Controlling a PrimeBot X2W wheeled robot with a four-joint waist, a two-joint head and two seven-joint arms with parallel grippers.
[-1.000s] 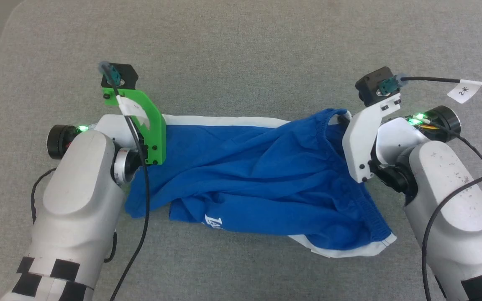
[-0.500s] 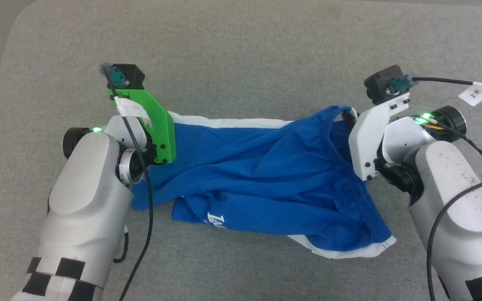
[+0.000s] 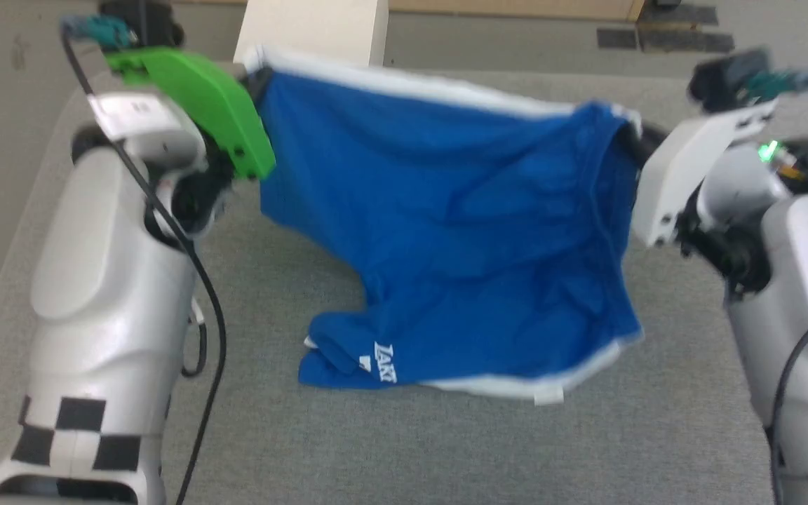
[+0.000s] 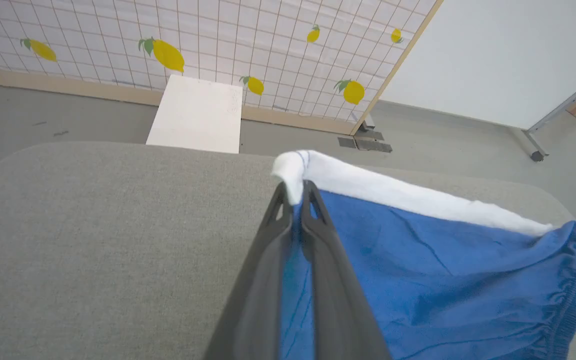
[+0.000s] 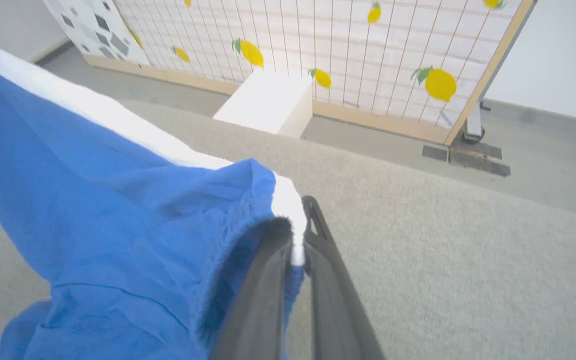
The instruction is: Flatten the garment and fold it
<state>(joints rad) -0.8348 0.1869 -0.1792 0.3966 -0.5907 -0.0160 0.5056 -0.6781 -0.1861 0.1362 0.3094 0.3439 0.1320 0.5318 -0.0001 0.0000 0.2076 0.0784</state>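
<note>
The garment (image 3: 460, 231), bright blue shorts with white stripes and a white logo, hangs spread between my two grippers above the grey table (image 3: 446, 449). My left gripper (image 3: 253, 73) is shut on its upper left corner; in the left wrist view the fingertips (image 4: 295, 192) pinch the white stripe edge of the garment (image 4: 443, 260). My right gripper (image 3: 639, 130) is shut on the upper right corner; the right wrist view shows its fingers (image 5: 298, 220) clamping the white-edged fold of the garment (image 5: 118, 225). The lower hem droops toward the table's front.
A white box (image 3: 313, 28) stands on the floor just past the table's far edge. Behind it is a grid screen with lemon pictures (image 4: 218, 35). Bare grey tabletop (image 4: 93, 240) lies around and under the hanging cloth.
Both arms have risen and lifted the garment off the table, so it now hangs instead of lying crumpled. The left gripper closed on its corner. The head camera has tilted up.
</note>
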